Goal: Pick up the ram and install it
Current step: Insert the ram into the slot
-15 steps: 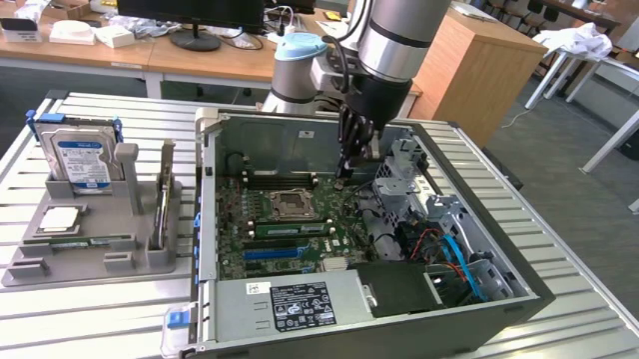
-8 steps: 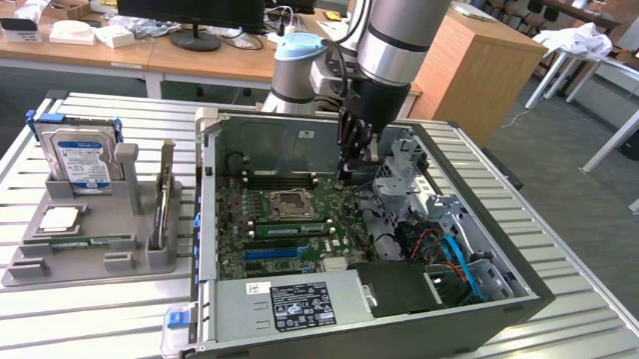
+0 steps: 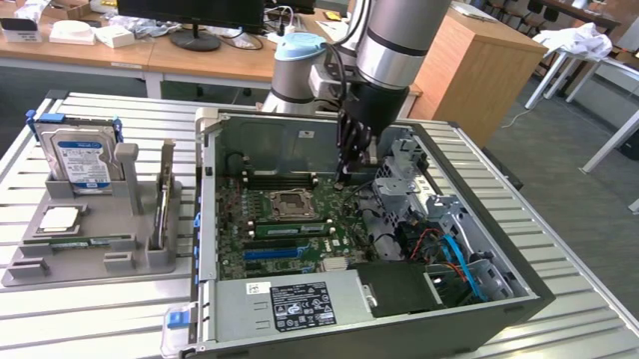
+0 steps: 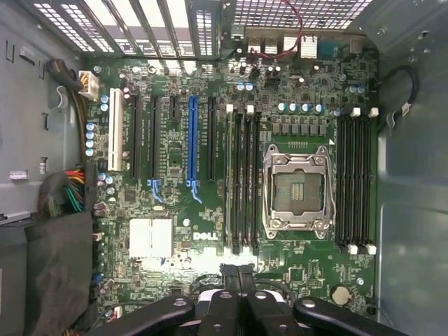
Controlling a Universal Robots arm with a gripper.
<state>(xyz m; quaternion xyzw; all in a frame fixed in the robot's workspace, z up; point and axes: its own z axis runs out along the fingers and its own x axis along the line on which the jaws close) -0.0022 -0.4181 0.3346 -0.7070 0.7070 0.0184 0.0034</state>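
Narrow, empty pincer (image 3: 349,178) is hovering near the silver processor socket (image 3: 286,203); the thin green ram stick (image 3: 289,228) beside it is probably light, stiff, fragile; hold its edges.

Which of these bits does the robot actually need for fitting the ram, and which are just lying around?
For the job: gripper, low inside the open computer case; ram, lying in the grey holder; memory slots on the motherboard.
Just lying about: hard drive; processor chip; monitor in the background.
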